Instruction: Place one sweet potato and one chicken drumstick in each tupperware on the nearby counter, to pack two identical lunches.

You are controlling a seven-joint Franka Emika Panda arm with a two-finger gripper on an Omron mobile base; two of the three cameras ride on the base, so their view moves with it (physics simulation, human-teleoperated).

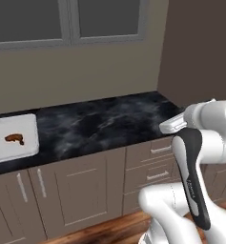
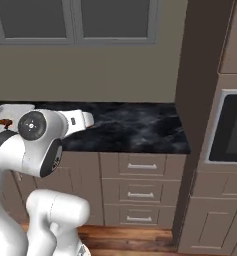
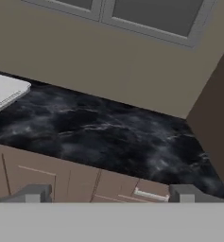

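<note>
A whitish tupperware tray (image 1: 5,126) sits on the black counter (image 1: 105,124) at the far left. A small brown piece that looks like a chicken drumstick (image 1: 15,138) lies in it. The right base view shows the tray (image 2: 15,109) and the brown piece (image 2: 5,122) behind my arm's shoulder. In the hand view the tray's corner (image 3: 9,90) is at the left edge. My gripper (image 3: 111,194) hangs in front of the counter's right half, far from the tray, open and empty. Its fingertips (image 3: 35,193) stand wide apart. The sweet potato is out of view.
A tall brown cabinet wall (image 1: 200,47) closes off the counter's right end, with a built-in microwave (image 2: 230,127) beyond it. Drawers with silver handles (image 2: 141,166) sit below the counter. A window (image 1: 66,21) runs above the beige backsplash. The floor is wood.
</note>
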